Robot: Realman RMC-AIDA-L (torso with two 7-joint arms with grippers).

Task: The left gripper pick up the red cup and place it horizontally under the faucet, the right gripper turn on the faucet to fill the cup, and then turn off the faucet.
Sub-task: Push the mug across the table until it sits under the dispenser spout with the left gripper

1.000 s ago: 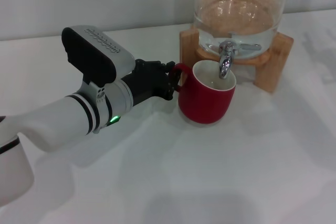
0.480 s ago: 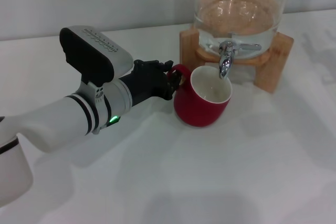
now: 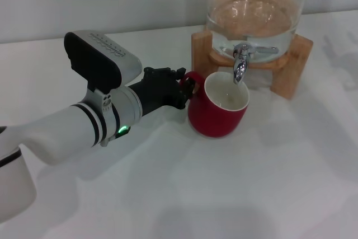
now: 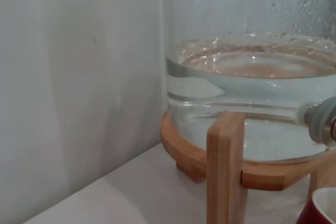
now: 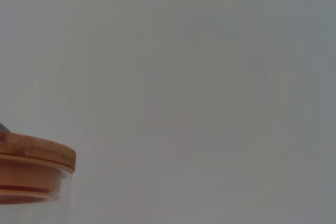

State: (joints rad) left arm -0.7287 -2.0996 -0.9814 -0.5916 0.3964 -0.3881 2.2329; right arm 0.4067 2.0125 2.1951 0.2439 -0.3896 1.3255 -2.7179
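Observation:
The red cup (image 3: 217,112), white inside, is on the table just below the faucet's (image 3: 240,64) chrome spout, tipped slightly so its mouth faces up and toward me. My left gripper (image 3: 187,87) is shut on the cup's small loop handle, on the cup's left side. In the left wrist view a sliver of the cup's rim (image 4: 321,211) and part of the faucet (image 4: 323,121) show at the edge. The right gripper is out of view.
The glass jar (image 3: 254,12) holds water and sits on a wooden stand (image 3: 291,65) at the back of the white table (image 3: 251,183). A wall stands close behind. The right wrist view shows only the jar's wooden lid (image 5: 31,156) against the wall.
The cup stood upright under the spout, then my left gripper tipped it and pulled it slightly left. Now it is a little further right, still tipped.

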